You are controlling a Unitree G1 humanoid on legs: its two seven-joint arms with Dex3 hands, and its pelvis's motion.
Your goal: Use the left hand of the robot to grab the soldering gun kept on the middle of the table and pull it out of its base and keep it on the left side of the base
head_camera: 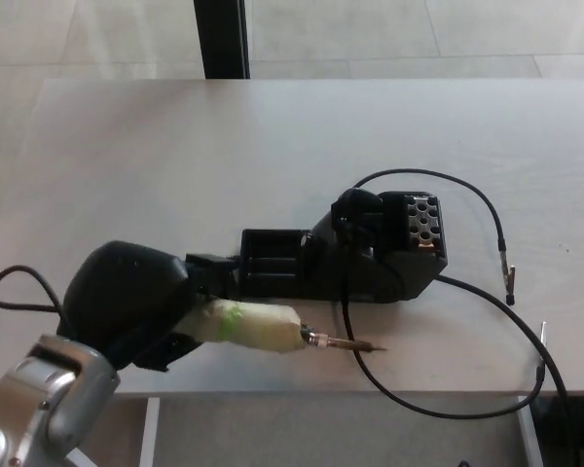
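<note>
The left hand (127,304) is gripping the soldering gun (258,328) by its pale handle, fingers wrapped around it; the gun is lying low over the counter (175,146) near its front edge, its metal tip pointing right, just in front of the black base (355,255); a black cable (467,384) is looping rightward.
</note>
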